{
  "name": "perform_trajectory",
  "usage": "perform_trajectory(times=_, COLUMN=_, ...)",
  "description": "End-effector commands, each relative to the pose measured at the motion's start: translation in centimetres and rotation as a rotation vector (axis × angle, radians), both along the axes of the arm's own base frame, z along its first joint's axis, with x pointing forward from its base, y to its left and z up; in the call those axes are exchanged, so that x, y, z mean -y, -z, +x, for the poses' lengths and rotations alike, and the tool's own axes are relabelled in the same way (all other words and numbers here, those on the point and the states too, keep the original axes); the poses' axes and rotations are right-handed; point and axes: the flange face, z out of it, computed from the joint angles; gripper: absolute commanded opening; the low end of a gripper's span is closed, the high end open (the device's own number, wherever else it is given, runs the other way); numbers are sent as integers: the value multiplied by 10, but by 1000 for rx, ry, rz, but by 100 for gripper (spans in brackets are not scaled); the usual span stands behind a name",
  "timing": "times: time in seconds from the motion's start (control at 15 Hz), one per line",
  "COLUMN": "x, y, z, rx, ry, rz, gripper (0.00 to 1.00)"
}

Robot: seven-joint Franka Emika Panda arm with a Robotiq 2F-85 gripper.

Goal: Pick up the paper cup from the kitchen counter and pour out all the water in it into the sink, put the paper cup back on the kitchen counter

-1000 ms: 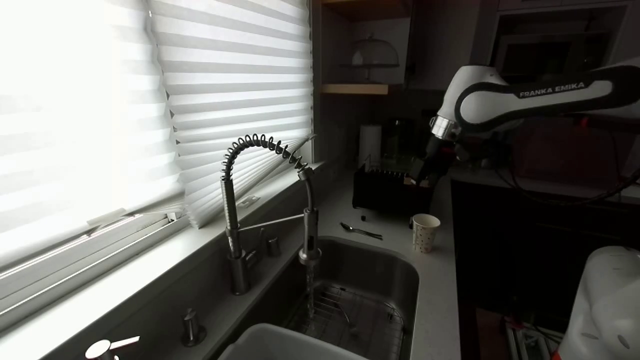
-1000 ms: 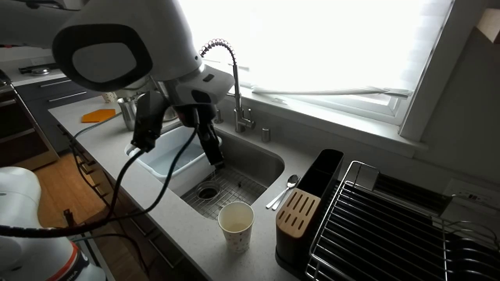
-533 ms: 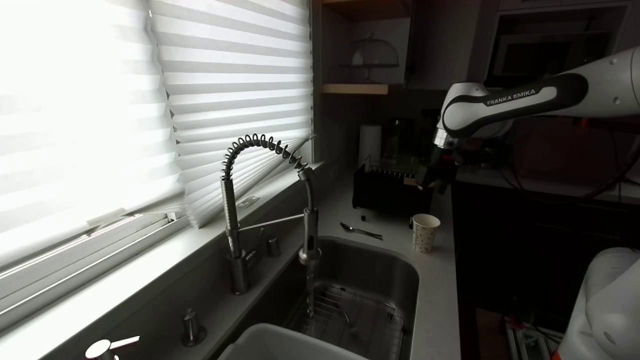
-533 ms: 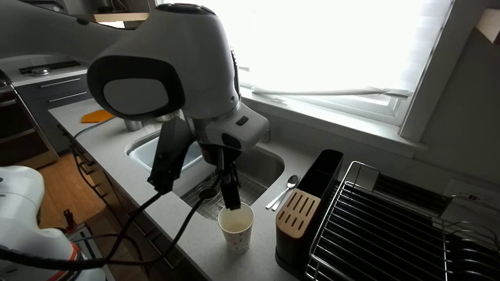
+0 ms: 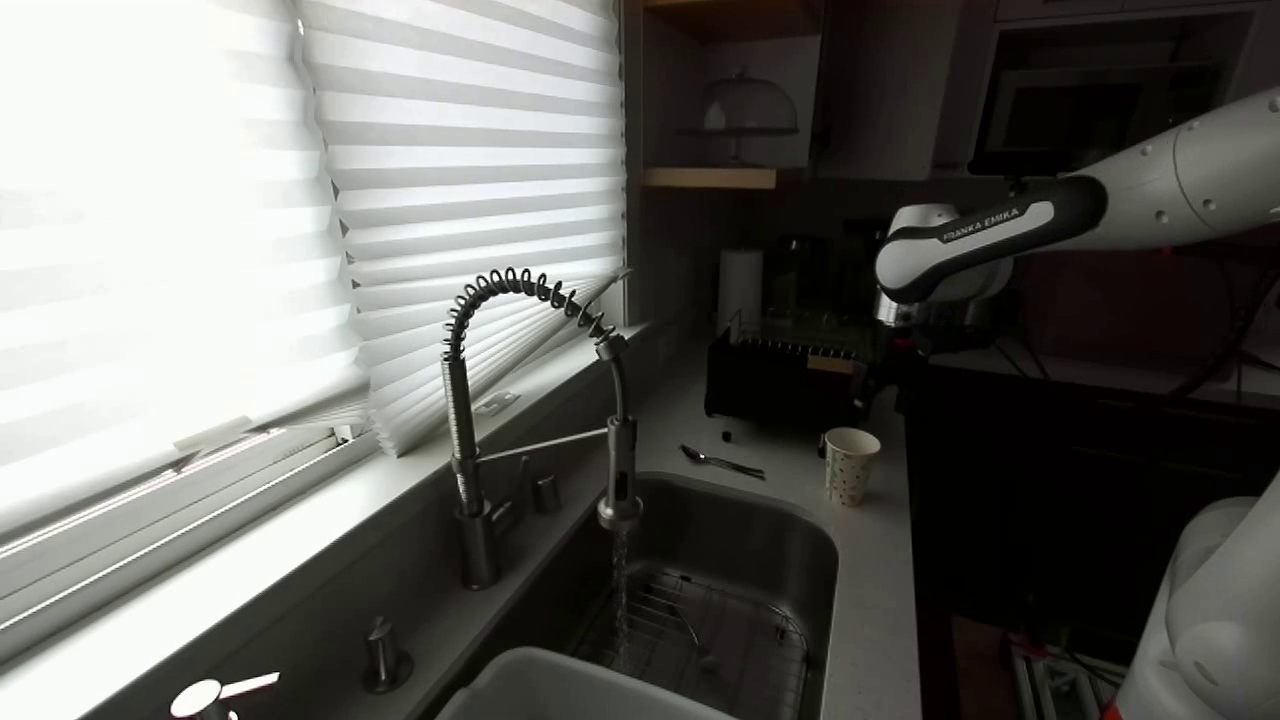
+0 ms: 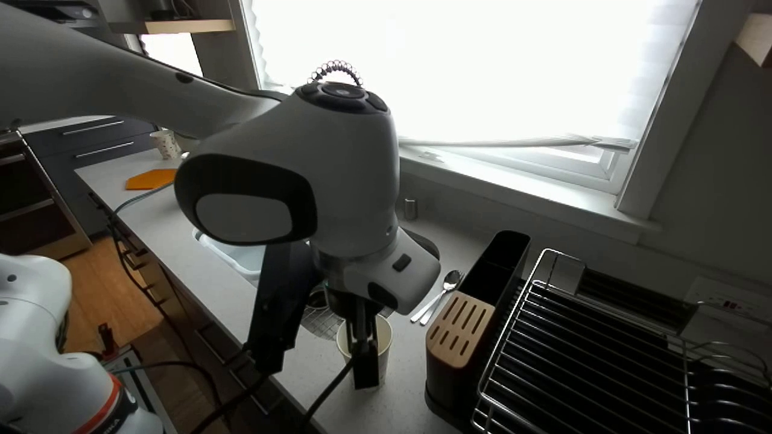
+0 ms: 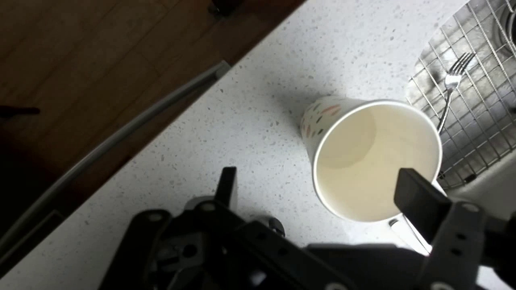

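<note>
1. Paper cup [image 7: 373, 161]: stood upright on the pale kitchen counter [image 7: 258, 125], just beside the sink [image 5: 740, 525], and shown in all three views
2. Gripper [image 7: 322, 185]: its dark fingers are held apart; from the wrist, the cup's rim is overlapped by one tip, the other being seen against the counter; whether the cup is touched cannot be told
3. From the wrist: the cup's cream inside is shown most fully, though a water level cannot be made out for certain; a fork [image 7: 449, 86] is revealed too, laid on a wire grid [image 7: 479, 117] in the sink
4. In an exterior view: a coiled-spring metal faucet [image 5: 621, 450] is shown, with a thin stream of water [image 5: 621, 590] let down into the steel sink, in front of a pleated blind [image 5: 470, 150] hung askew
5. In an exterior view: a black holder [image 6: 461, 328] topped with slotted wood, a wire dish rack [image 6: 603, 361] and a spoon [image 6: 451, 279] are found near the cup
6. Surfaces: the cup is tapered, with a rolled rim and coloured flecks on its off-white wall; the counter is finely speckled
7. Hidden or dim: in an exterior view the sink is largely covered by the white arm [image 6: 344, 150], and part of the cup by a finger; elsewhere the gripper is nearly lost in shadow
</note>
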Motion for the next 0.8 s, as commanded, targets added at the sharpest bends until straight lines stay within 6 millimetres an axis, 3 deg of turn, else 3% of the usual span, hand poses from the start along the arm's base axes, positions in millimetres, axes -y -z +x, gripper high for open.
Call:
perform_trajectory(times=0.0, x=7, y=20, z=3, rx=11, ry=12, rz=37, gripper=100)
perform_trajectory(times=0.27, x=7, y=36, z=7, rx=2, ry=19, rz=38, gripper=96)
perform_trajectory(times=0.33, x=8, y=39, z=7, rx=-1, ry=29, rz=41, gripper=73)
perform_trajectory(times=0.47, x=10, y=42, z=8, rx=-1, ry=37, rz=39, gripper=70)
perform_trajectory(times=0.73, x=10, y=45, z=10, rx=-3, ry=36, rz=39, gripper=38)
